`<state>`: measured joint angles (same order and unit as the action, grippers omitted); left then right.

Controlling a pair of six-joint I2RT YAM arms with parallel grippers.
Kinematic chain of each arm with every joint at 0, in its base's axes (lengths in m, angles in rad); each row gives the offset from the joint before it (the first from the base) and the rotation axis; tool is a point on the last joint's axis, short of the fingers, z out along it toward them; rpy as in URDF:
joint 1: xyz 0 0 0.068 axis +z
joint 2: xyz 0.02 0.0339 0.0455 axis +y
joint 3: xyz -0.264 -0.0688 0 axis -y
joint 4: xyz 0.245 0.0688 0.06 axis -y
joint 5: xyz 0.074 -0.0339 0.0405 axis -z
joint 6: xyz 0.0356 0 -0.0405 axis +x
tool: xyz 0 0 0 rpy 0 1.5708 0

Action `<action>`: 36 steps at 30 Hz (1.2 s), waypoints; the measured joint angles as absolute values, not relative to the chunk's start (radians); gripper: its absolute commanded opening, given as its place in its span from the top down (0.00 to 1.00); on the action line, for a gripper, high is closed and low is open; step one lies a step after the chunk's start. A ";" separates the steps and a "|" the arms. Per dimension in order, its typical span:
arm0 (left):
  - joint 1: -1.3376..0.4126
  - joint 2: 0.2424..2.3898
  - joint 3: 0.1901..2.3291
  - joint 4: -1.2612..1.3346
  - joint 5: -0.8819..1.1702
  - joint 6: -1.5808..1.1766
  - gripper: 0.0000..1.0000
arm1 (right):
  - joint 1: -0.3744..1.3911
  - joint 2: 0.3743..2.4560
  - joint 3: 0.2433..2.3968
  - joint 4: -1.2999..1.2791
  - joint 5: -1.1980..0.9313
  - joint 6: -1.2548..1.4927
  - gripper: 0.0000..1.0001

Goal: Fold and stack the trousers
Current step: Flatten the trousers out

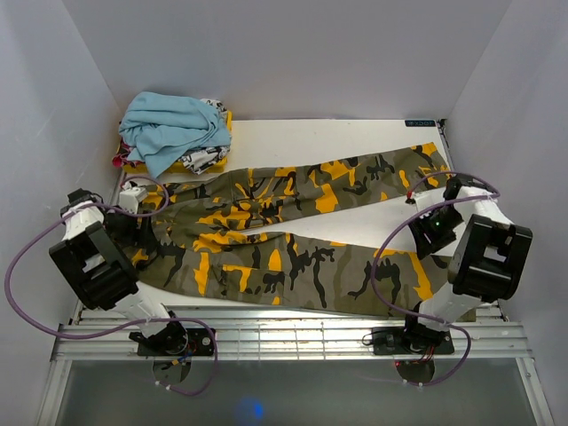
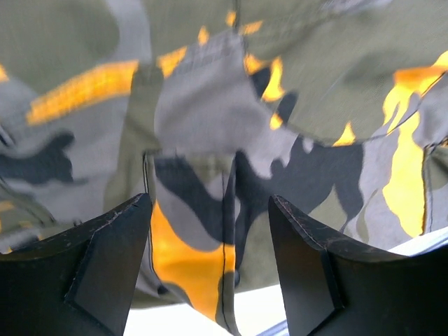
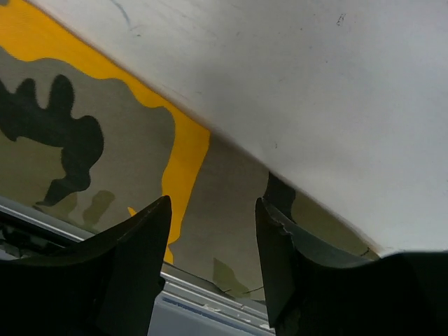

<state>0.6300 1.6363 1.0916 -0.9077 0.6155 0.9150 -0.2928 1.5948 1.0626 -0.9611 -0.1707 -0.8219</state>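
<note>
Both legs of trousers point(image 1: 266, 266) spread out, left claw point(image 2: 210, 210) wide at waist, right claw point(image 3: 212, 206) part open, empty

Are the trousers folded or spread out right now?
Spread out, not folded. The trousers lie full length across the table, waist at the left, both legs flat and splayed apart toward the right.

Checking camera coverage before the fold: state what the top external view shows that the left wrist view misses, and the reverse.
Only the top view: the trousers at full length across the table, the right arm, a light blue garment piled at the far left corner. Only the left wrist view: the left tool standing open over the cloth, nothing between its fingers, and stitched seams close up. Both: the camouflage fabric.
</note>
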 measured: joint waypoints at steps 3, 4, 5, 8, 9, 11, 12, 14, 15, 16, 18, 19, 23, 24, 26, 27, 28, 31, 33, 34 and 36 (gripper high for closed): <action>0.654 1.645 1.078 -0.916 0.570 0.903 0.22 | -0.293 1.682 1.056 -0.910 -0.128 -0.823 0.45; 0.668 1.648 1.072 -0.916 0.557 0.898 0.22 | -0.293 1.713 1.057 -0.884 -0.115 -0.823 0.45; 0.683 1.649 1.065 -0.916 0.546 0.892 0.22 | -0.292 1.744 1.066 -0.875 -0.093 -0.820 0.45; 0.724 1.649 1.039 -0.908 0.509 0.885 0.22 | -0.288 1.778 1.106 -0.852 -0.048 -0.818 0.44; 0.736 1.649 1.028 -0.904 0.498 0.881 0.22 | -0.286 1.789 1.119 -0.838 -0.028 -0.818 0.44; 0.751 1.648 0.997 -0.891 0.474 0.881 0.22 | -0.278 1.816 1.149 -0.804 0.018 -0.819 0.43; 0.755 1.648 0.980 -0.886 0.463 0.882 0.22 | -0.272 1.837 1.172 -0.788 0.040 -0.820 0.43; 0.763 1.630 0.959 -0.871 0.451 0.883 0.22 | -0.265 1.883 1.234 -0.789 0.064 -0.820 0.42; 0.766 1.620 0.946 -0.860 0.447 0.885 0.22 | -0.260 1.913 1.278 -0.794 0.076 -0.820 0.42; 0.767 1.609 0.933 -0.849 0.443 0.886 0.23 | -0.257 1.942 1.319 -0.791 0.087 -0.820 0.41; 0.770 1.585 0.906 -0.826 0.438 0.889 0.23 | -0.248 1.993 1.404 -0.775 0.102 -0.821 0.39; 0.774 1.575 0.894 -0.818 0.436 0.890 0.23 | -0.245 2.011 1.434 -0.762 0.103 -0.820 0.38; 0.794 1.542 0.863 -0.812 0.434 0.899 0.23 | -0.233 2.035 1.496 -0.725 0.064 -0.820 0.33; 0.797 1.539 0.861 -0.815 0.434 0.900 0.23 | -0.233 2.025 1.494 -0.737 0.041 -0.828 0.31; 0.799 1.538 0.862 -0.823 0.435 0.900 0.23 | -0.234 1.985 1.477 -0.768 0.001 -0.854 0.29; 0.800 1.541 0.867 -0.833 0.438 0.899 0.23 | -0.240 1.953 1.463 -0.796 -0.023 -0.876 0.25; 0.800 1.546 0.872 -0.842 0.439 0.899 0.23 | -0.250 1.915 1.452 -0.836 -0.043 -0.907 0.22; 0.803 1.575 0.905 -0.877 0.446 0.898 0.21 | -0.316 1.800 1.421 -0.944 -0.086 -1.010 0.14; 0.803 1.589 0.921 -0.896 0.453 0.899 0.20 | -0.367 1.750 1.386 -0.983 -0.089 -1.067 0.12; 0.803 1.592 0.927 -0.904 0.456 0.900 0.20 | -0.392 1.736 1.361 -0.991 -0.080 -1.084 0.11; 0.803 1.594 0.932 -0.918 0.464 0.901 0.20 | -0.421 1.722 1.293 -0.980 -0.060 -1.108 0.09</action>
